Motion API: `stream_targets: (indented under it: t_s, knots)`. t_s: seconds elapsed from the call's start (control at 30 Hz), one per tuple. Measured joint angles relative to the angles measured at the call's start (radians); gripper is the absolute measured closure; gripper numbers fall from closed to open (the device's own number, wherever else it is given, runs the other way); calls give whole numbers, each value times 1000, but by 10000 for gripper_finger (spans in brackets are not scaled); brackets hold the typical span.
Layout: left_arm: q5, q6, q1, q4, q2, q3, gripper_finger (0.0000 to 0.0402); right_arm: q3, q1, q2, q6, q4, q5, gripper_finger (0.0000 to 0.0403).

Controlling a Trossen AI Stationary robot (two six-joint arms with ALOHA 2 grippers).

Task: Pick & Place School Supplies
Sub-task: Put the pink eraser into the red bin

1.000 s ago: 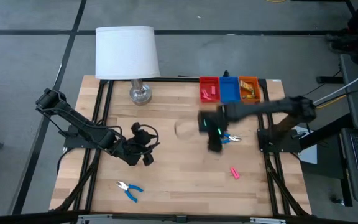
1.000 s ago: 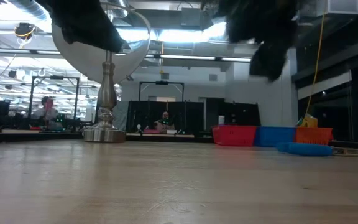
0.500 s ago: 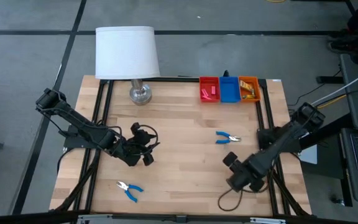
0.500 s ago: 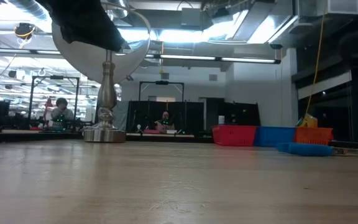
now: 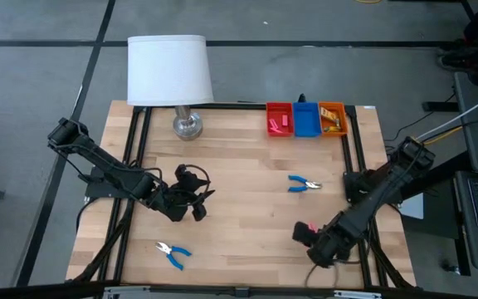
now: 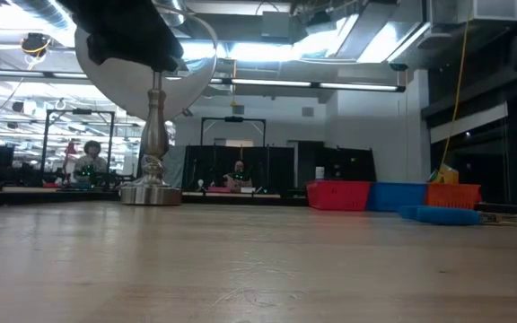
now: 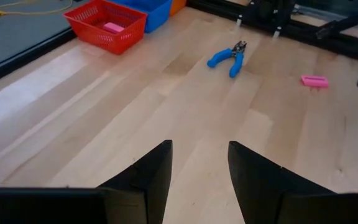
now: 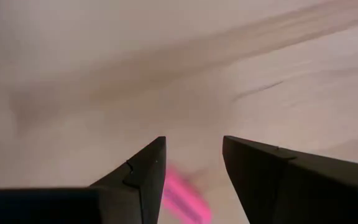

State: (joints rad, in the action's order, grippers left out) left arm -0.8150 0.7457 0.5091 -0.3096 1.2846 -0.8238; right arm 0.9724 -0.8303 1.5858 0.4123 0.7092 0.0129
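Observation:
A pink eraser-like block (image 5: 311,227) lies flat near the table's near right corner. My right gripper (image 5: 303,233) is open just above it. In the right wrist view the pink block (image 8: 184,198) shows blurred between the two fingers of the right gripper (image 8: 192,149), which stand on either side of it. One pair of blue-handled pliers (image 5: 304,184) lies right of the table's middle, another pair of pliers (image 5: 173,252) near the near left. My left gripper (image 5: 192,205) hangs open left of the middle; the left gripper (image 7: 199,152) looks toward the pliers (image 7: 229,57) and the pink block (image 7: 314,81).
Red tray (image 5: 279,120) with pink blocks, blue tray (image 5: 306,119) and orange tray (image 5: 333,119) stand in a row at the far edge. The white-shaded lamp (image 5: 170,71) stands at the far left on its metal base (image 5: 186,124). Bare wood lies between the arms.
My right gripper has swung fast from beside the pliers right of the middle toward the near right corner, leaving the low view. It then shifted slightly so that the pink block, which it covered half a second ago, shows at its fingers. The left arm kept still.

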Motion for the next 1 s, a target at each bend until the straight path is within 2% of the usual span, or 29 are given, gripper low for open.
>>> stream_targets:
  t_s: [0.07, 0.2, 0.3, 0.37, 0.43, 0.57, 0.67, 0.83, 1.0]
  knots:
    - [0, 17, 1, 0, 0, 0, 249, 14, 23, 1, -316, -34, 20, 241]
    - [4, 44, 4, 0, 0, 0, 249, 31, 90, 1, -1136, -24, 19, 241]
    - [7, 40, 13, -1, 0, 0, 249, 31, 126, 1, -1717, 4, -72, 241]
    - [14, 33, 15, -1, 0, 0, 249, 31, 130, 1, -2008, 7, -115, 241]
    - [27, 19, 15, -1, 0, 0, 249, 31, 116, 1, -2202, 1, -125, 241]
    - [53, -20, 15, -1, 0, 0, 249, 31, 78, 1, -2431, 30, -71, 241]
    - [77, -52, 15, -1, 0, 0, 249, 31, 68, 4, -2477, 120, -33, 241]
    - [111, -89, 15, -1, 0, 0, 249, 30, 67, 15, -2420, 264, -31, 241]
    - [124, -104, 15, -3, 0, 0, 249, 31, 67, 42, -2250, 261, -1, 241]
